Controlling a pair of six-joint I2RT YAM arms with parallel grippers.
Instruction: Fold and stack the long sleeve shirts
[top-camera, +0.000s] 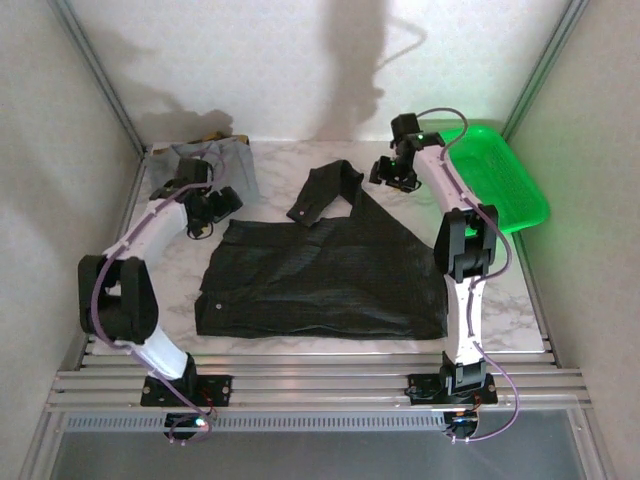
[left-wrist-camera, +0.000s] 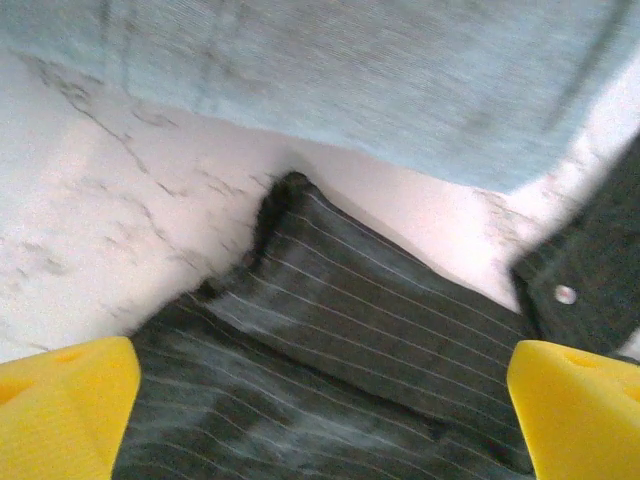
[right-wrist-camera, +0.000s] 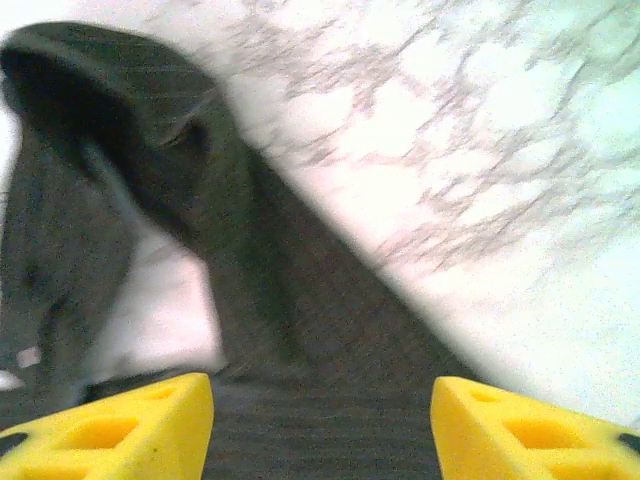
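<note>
The dark striped shirt (top-camera: 320, 275) lies spread flat in the middle of the marble table (top-camera: 280, 165), with 1 sleeve (top-camera: 328, 190) doubled over and running up toward the far edge. The left gripper (top-camera: 207, 212) hovers at the shirt's far left corner, its 2 yellow fingers (left-wrist-camera: 60, 410) spread wide. In the left wrist view the folded striped corner lies between and just beyond them, and nothing is pinched. The grey-blue shirt (top-camera: 215, 160) lies bunched just beyond that gripper at the table's far left, near the dark shirt's corner with a strip of bare marble between. The right gripper (top-camera: 392, 172) sits just right of the sleeve, fingers apart and holding nothing. The blurred right wrist view shows the sleeve's fold ahead and to the left of them, with dark cloth below. The green basket (top-camera: 500, 185) stands at the far right
</note>
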